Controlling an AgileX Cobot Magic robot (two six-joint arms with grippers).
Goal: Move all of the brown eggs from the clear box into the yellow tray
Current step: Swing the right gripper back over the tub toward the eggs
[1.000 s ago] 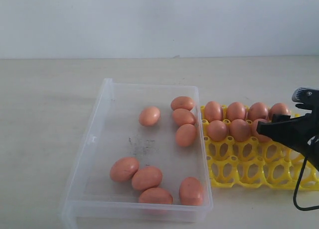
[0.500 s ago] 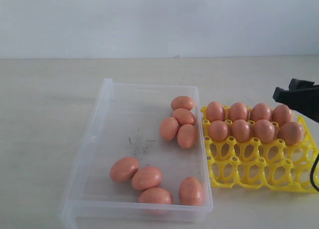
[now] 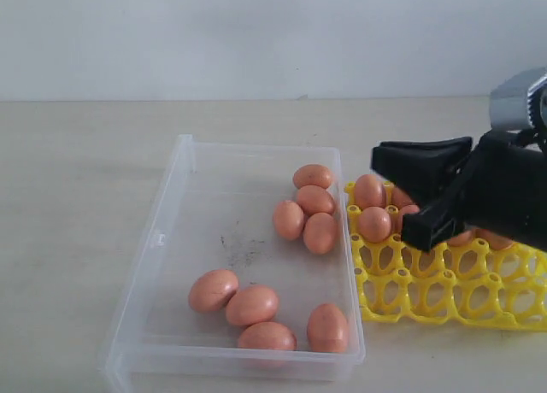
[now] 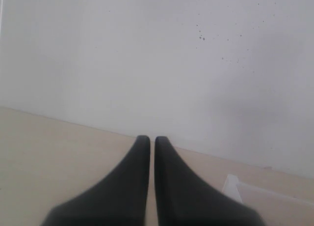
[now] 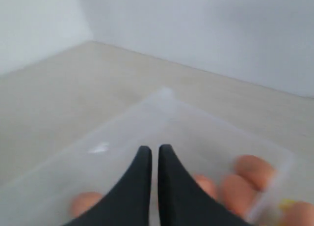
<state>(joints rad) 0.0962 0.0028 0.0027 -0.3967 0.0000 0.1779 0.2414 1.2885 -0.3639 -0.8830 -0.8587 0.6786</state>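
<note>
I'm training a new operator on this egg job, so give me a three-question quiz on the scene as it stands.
1. How many brown eggs lie in the clear box?
2. True or false: the right gripper holds an egg.
3. The yellow tray's empty cups in view are: A) nearest the camera, B) farthest from it, C) none.
Key: 1. eight; 2. false, its fingers are shut on nothing; 3. A.
</note>
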